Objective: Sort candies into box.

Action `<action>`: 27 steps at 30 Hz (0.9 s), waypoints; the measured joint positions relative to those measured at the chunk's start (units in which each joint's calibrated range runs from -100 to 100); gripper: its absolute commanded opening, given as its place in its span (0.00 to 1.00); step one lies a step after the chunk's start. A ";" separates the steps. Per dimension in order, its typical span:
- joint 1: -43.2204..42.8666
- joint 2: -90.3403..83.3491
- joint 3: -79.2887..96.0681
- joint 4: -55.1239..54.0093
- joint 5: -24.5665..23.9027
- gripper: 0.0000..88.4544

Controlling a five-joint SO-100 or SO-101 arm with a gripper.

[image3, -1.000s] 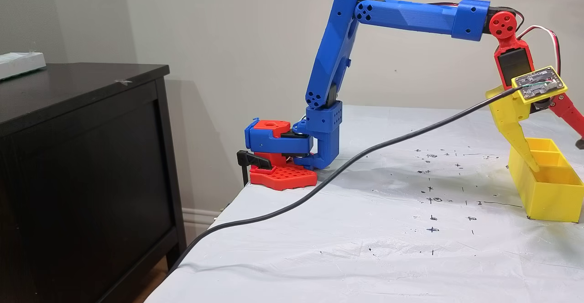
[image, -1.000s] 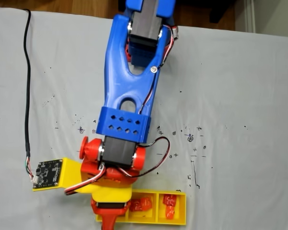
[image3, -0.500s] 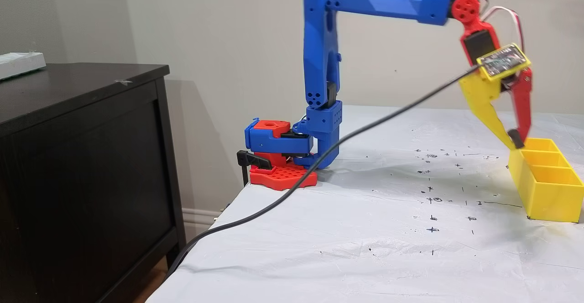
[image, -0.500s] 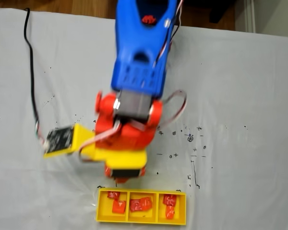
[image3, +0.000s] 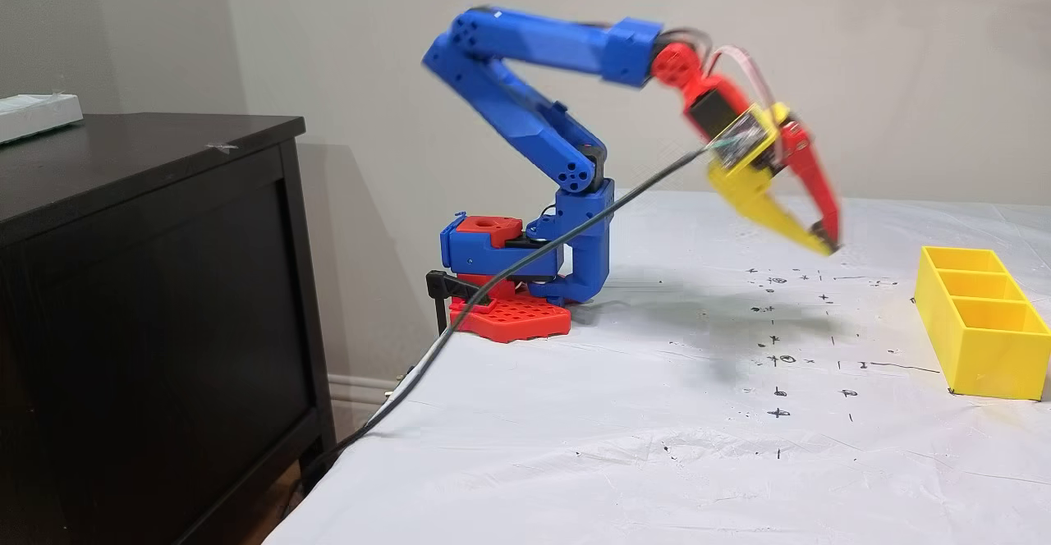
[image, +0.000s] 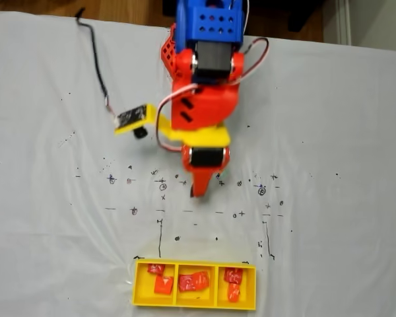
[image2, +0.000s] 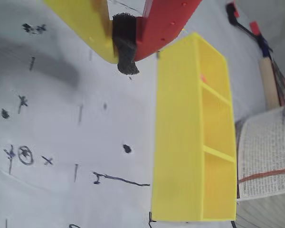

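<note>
The yellow box [image: 195, 304] lies at the bottom of a fixed view, its three compartments side by side. Candies lie in all three: a red one [image: 156, 269] and an orange one [image: 163, 285] on the left, a red cluster [image: 193, 282] in the middle, and red ones [image: 233, 276] on the right. My gripper [image: 197, 191] hangs shut and empty over the cloth, well back from the box [image3: 985, 356]. In the wrist view the yellow and red fingers meet at a black pad [image2: 126, 45], beside the box's outer wall [image2: 178, 142]. Seen from the side, the gripper [image3: 825, 245] is raised above the table.
Pen marks dot the white cloth [image: 330, 218]. A yellow bracket with a circuit board [image: 132, 119] and a black cable [image3: 525, 262] ride on the wrist. The arm's base [image3: 501, 282] stands at the table edge beside a dark cabinet [image3: 148, 282]. Printed paper [image2: 266, 152] lies past the box.
The arm has drawn back from the box toward its base and lifted. The gripper, open over the left compartment a second ago, is shut now. The left compartment's candies have come into view.
</note>
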 measured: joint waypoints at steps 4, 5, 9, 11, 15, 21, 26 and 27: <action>-0.31 -13.45 10.18 1.27 0.00 0.00; -0.39 -17.34 13.09 2.22 0.00 0.00; 0.39 -32.83 19.16 10.08 0.00 0.00; 0.86 -36.04 19.33 13.25 -0.34 0.00; 2.50 -37.31 21.64 14.76 -0.10 0.00; 2.03 -37.39 28.14 12.38 0.00 0.00; 4.37 -37.39 28.40 12.38 -1.17 0.00; 4.53 -37.39 28.40 12.38 -1.27 0.00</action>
